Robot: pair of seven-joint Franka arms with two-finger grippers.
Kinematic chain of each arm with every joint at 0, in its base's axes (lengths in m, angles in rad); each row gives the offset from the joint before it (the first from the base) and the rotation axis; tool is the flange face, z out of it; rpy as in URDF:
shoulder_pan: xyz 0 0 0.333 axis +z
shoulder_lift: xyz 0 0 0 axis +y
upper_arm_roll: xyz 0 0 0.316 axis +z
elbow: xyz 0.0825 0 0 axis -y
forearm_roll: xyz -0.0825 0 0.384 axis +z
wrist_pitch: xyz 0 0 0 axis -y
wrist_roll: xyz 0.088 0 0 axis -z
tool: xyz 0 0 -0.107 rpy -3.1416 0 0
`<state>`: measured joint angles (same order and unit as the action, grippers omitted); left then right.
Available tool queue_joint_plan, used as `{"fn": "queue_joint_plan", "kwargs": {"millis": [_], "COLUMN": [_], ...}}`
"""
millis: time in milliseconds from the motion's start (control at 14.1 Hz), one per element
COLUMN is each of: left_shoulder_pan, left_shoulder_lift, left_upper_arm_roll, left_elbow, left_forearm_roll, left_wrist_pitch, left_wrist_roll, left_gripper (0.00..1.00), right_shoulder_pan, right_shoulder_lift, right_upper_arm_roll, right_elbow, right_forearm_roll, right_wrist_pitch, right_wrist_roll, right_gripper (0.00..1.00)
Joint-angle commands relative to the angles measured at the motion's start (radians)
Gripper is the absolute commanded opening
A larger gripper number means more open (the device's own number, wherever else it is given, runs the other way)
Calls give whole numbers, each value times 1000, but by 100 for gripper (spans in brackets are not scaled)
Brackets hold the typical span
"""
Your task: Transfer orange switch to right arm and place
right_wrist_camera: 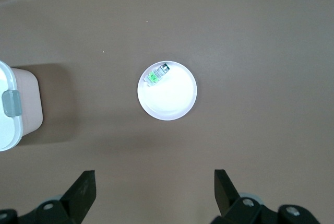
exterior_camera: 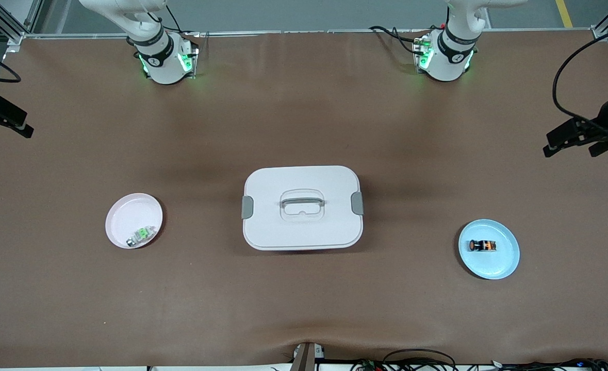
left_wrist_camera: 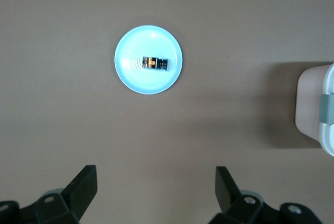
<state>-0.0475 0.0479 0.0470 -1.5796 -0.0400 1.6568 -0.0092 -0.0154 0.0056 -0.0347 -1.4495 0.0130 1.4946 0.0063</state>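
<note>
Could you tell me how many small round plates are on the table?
2: a pale pink round plate toward the right arm's end, and a light blue round plate toward the left arm's end. None appears hidden.

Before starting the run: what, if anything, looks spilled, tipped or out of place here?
Nothing stands out. The orange switch lies on the blue plate, the green part on the pink plate, and the box sits closed between them.

lidded box (exterior_camera: pixel 302 207) mid-table, bare cloth (exterior_camera: pixel 412 288) around blue plate (exterior_camera: pixel 505 260)

Robotics lab, bolted arm bases (exterior_camera: pixel 164 62), alu framing (exterior_camera: pixel 4 23)
</note>
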Motion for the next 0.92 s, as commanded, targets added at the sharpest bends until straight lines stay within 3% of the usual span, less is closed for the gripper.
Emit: {"fn": "queue_joint_plan", "kwargs": {"millis": [0,213,853], "left_shoulder_pan": [1,3,1], "left_shoulder_lift": [53,130,363], "left_upper_arm_roll": [2,2,4], "left_elbow": [10,12,13], "left_forearm_roll": [-15,0,40], "left_wrist_pitch": [0,20,254], "left_wrist_roll": [14,31,109], "left_gripper": [100,100,100], "right_shoulder_pan": [5,5,-1], "right_shoulder_lift": [-9,-9,-7], "right_upper_arm_roll": [-2,-4,-10], "right_elbow": [3,3,3], "right_forearm_roll": [8,8,8], "right_wrist_pitch": [1,3,0], "right_wrist_roll": [6,6,6], "right_gripper": [100,100,100]}}
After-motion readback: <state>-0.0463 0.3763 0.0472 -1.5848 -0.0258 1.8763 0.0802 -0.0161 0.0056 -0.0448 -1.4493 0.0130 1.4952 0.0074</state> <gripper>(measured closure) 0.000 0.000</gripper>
